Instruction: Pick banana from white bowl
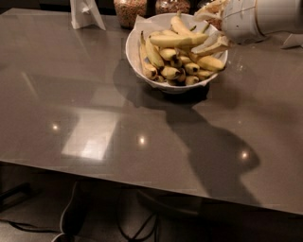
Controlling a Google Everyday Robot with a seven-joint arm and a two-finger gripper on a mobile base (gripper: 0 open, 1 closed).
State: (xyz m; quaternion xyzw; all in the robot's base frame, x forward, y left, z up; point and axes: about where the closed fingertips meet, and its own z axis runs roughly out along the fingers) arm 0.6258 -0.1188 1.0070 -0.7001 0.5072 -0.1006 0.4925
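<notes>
The white bowl (135, 52) stands at the back of the grey table, with a white paper liner at its rim, and holds several bananas. The long, clean yellow banana (177, 40) lies across the top of the pile, pointing left to right. Shorter bananas with dark tips lie below it. My gripper (211, 29) comes in from the upper right on a white arm (255, 19) and is over the bowl's right rim. It is open, with one cream fingertip (208, 11) at the back and the other (214, 47) just in front of the long banana's right end. It holds nothing.
Three glass jars of grains (129, 9) (171, 5) stand right behind the bowl. A white folded stand (86, 13) is at the back left. A white object (293, 40) lies at the right edge. The table's front edge (142, 182) runs across the bottom, with cables below it.
</notes>
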